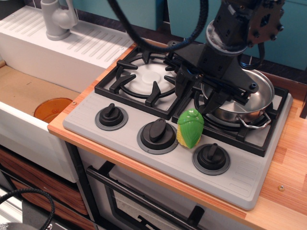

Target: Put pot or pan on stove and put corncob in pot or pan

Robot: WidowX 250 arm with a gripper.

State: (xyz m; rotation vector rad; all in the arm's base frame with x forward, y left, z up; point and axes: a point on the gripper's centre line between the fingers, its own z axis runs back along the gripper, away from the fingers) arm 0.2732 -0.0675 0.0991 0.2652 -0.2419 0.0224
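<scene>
While the black gripper (199,98) is held above the stove (144,155), its two fingers (183,91) are seen spread apart and pointed downward, with nothing clamped between them. It is poised just above and behind the corncob (190,127), which is not touched by it. The wrist is angled up and to the right, where the dark arm (240,24) is cut off by the top edge of the view, with black cables looped from it. The green-husked corncob is stood upright on the grey stove panel, between the middle knob (157,131) and the right knob (211,155), against the front edge of the right burner grate (268,139). The shiny pot (244,103) is set on that right grate, partly hidden behind the gripper, its wire handle (254,125) turned forward. The left burner (139,81) is left bare. A wooden counter (288,177) is seen to the right, and a white sink unit (72,48) to the left.
</scene>
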